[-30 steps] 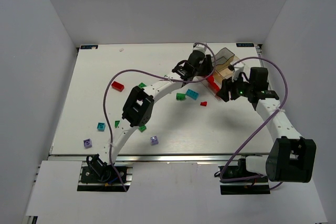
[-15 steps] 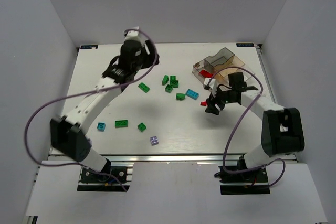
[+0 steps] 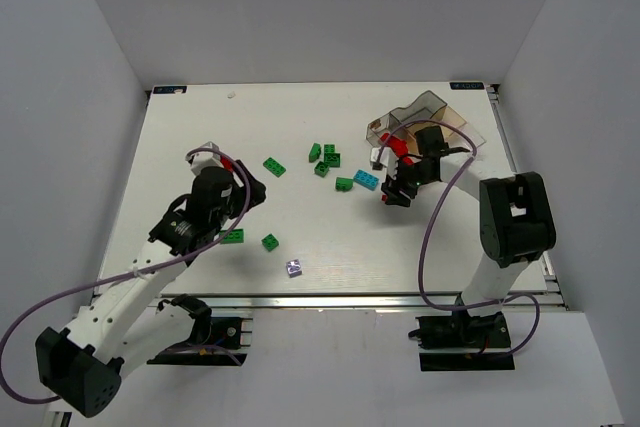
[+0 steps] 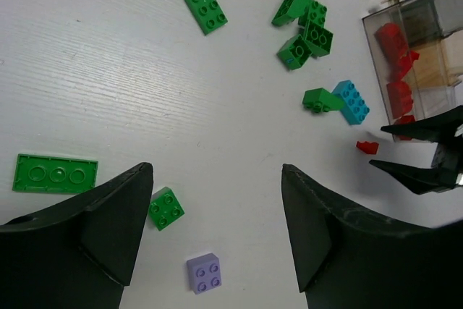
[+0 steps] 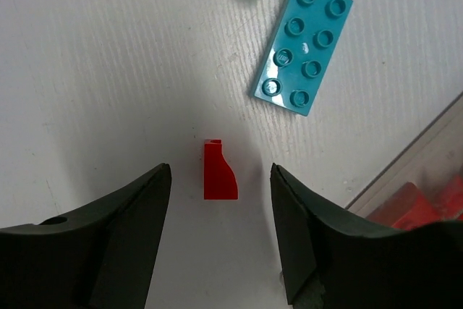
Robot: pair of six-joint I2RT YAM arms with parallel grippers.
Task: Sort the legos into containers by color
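Observation:
Loose legos lie across the white table. A small red curved piece (image 5: 219,175) lies flat between the fingers of my open right gripper (image 5: 221,167), and neither finger touches it. A cyan brick (image 5: 304,45) lies just beyond it. The smoky compartment tray (image 3: 440,107) stands right behind, with red bricks (image 4: 394,37) in one compartment. My left gripper (image 4: 217,171) hangs open and empty over the near-left table. Below it lie a small green brick (image 4: 166,208), a pale purple brick (image 4: 204,273) and a flat green plate (image 4: 55,174).
A green cluster (image 3: 324,159) and a single green brick (image 3: 274,166) lie mid-table, and another green brick (image 3: 344,184) sits next to the cyan one. The right arm (image 3: 505,217) arches along the right side. White walls enclose the table.
The left arm has swung from the far-left back to the near-left table. Its jaws have opened wider. The right gripper has shifted slightly and now straddles the red curved piece.

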